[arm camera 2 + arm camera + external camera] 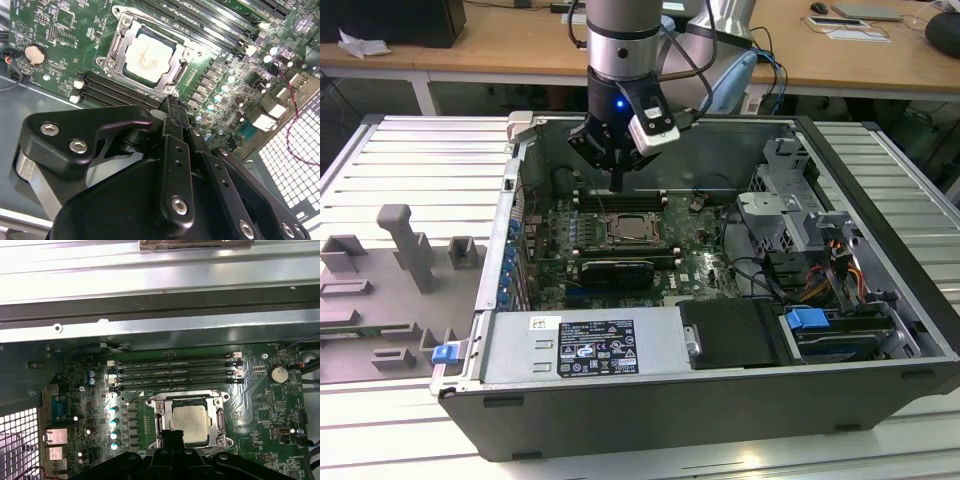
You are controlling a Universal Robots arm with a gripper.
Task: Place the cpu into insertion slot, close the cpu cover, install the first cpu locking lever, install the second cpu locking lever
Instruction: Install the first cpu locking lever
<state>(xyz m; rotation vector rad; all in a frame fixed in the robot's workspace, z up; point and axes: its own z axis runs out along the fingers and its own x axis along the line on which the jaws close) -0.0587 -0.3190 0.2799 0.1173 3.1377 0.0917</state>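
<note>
- A robot arm's hand [617, 180] is hovering inside an open computer case [720, 420] that is lying on a ribbed metal desk [880, 170].
- The hand's fingers are pressing together into one narrow tip, and nothing is showing between them.
- The cpu [190, 420] is sitting flat in the insertion slot [226, 396] on the green motherboard [60, 30], its pale metal top facing up.
- The cpu cover [165, 416] appears to be lying down around the chip, framing it through its square window. Whether the thin locking levers along the socket's sides are latched cannot be told.
- In the exterior view the fingertip is hanging above the long memory slots [175, 372], on the socket's far side. The chip is lying lower and nearer the camera, slightly toward the exterior view's right.
- In the second wrist view the closed tip [169, 106] is pointing down just beside one corner of the socket, close to the frame but apart from it.
- By the look of it, the chip is seated and the work is turning on the socket's edge nearest the hand.
</note>
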